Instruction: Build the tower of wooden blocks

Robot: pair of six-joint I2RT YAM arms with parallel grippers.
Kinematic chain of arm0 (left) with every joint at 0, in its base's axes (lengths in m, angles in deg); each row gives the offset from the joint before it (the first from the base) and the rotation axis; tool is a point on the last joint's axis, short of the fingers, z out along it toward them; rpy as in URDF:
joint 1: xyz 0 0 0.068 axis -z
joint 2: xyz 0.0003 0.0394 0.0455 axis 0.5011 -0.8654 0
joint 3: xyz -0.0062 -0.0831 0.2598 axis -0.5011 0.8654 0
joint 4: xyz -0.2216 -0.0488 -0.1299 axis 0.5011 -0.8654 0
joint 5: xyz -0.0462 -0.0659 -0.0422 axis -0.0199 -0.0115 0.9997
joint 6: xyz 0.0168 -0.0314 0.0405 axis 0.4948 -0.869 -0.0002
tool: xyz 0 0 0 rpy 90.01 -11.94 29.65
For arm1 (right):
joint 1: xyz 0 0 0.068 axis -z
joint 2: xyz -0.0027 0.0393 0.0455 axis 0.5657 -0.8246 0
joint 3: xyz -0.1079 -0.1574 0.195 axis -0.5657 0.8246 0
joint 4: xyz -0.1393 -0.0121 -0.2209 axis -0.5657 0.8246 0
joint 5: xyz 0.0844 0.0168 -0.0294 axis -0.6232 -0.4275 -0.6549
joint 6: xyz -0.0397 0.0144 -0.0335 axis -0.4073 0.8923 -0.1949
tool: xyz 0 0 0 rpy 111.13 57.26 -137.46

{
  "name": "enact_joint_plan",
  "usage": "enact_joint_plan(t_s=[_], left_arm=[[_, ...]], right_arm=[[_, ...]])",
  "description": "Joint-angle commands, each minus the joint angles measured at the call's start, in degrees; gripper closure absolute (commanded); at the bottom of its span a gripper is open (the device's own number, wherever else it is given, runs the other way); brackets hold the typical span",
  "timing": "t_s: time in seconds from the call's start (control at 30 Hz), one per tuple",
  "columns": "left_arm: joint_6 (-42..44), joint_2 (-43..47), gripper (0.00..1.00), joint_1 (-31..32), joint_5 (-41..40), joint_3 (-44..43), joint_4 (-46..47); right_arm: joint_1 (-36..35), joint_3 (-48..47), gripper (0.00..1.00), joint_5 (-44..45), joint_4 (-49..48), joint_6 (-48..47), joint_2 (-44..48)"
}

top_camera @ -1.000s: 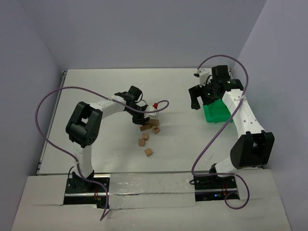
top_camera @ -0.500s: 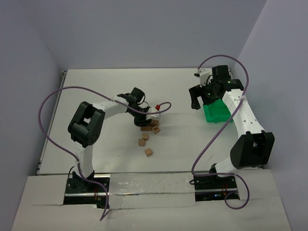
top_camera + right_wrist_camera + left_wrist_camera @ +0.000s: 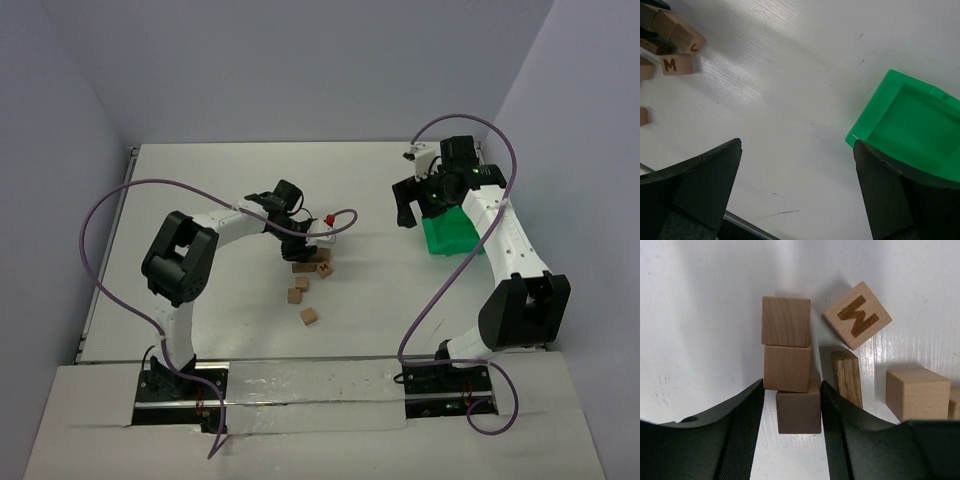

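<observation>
Several small light-brown wooden cubes lie in a cluster (image 3: 312,264) at mid-table. In the left wrist view three cubes (image 3: 788,367) touch in a line; I cannot tell whether they are stacked. The nearest cube (image 3: 799,410) sits between the jaws of my left gripper (image 3: 792,390), touching the right jaw, with a narrow gap to the left one. A cube marked "M" (image 3: 857,315) and two plain cubes (image 3: 917,392) lie to the right. My left gripper (image 3: 300,248) is low over the cluster. My right gripper (image 3: 797,190) is open and empty, high beside the bin.
A bright green bin (image 3: 448,234) stands at the right, its corner in the right wrist view (image 3: 910,125). Three loose cubes (image 3: 301,284) (image 3: 294,296) (image 3: 309,316) lie nearer the arm bases. Purple cables loop over both arms. The table's back edge meets the wall.
My left gripper has moved slightly right and closer over the cube cluster. The right arm has not moved.
</observation>
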Motion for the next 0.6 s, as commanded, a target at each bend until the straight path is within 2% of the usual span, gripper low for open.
enact_joint_plan(t_s=[0.0, 0.2, 0.3, 0.37, 0.57], left_arm=[[0.1, -0.1, 0.45, 0.7, 2.4, -2.6, 1.6], [0.4, 0.0, 0.5, 1.0, 2.5, -2.7, 1.8], [0.5, -0.4, 0.63, 1.0, 1.9, -3.2, 1.0], [0.5, -0.6, 0.68, 1.0, 1.5, -3.4, 0.9], [0.9, 0.4, 0.78, 0.9, 0.7, -2.5, 0.5]], right_arm=[[0.4, 0.4, 0.0, -0.8, -1.4, -0.3, 0.4], [0.4, 0.8, 0.0, -0.9, -1.5, -0.6, 0.4], [0.4, 0.8, 0.0, -0.8, -1.5, -0.7, 0.3], [0.4, 0.7, 0.0, -0.8, -1.4, -0.7, 0.3], [0.4, 0.2, 0.0, -0.7, -1.0, -0.7, 0.1]])
